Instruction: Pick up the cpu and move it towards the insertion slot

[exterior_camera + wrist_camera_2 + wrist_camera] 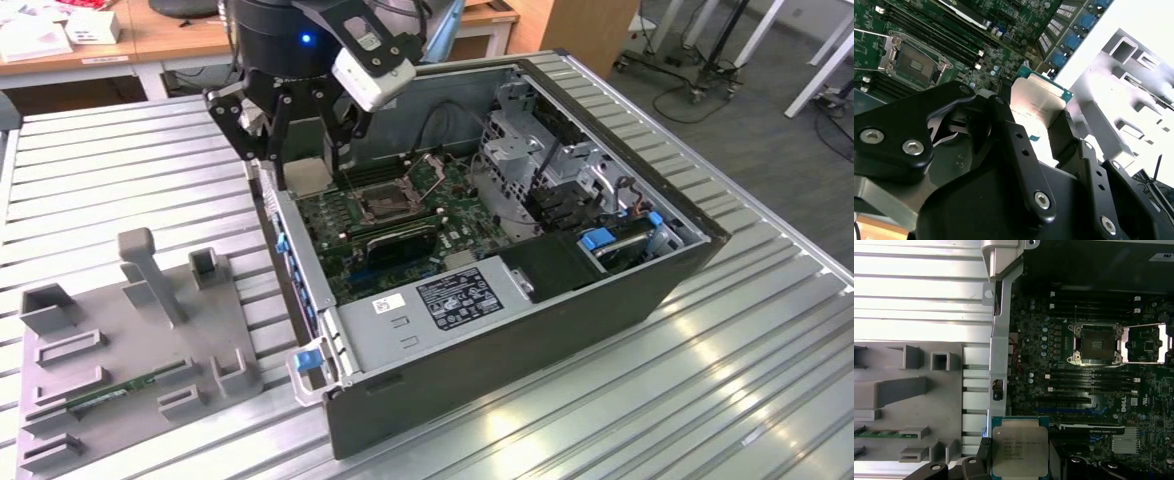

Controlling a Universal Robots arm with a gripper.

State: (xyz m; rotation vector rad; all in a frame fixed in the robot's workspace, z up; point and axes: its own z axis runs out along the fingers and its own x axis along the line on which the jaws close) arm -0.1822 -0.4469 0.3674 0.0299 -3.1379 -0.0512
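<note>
Black jaws [1036, 125] clamped on small silvery square cpu [1019, 450] – lower centre, dark-centred metal-framed insertion slot [1096, 343] – right of centre, well apart.
</note>
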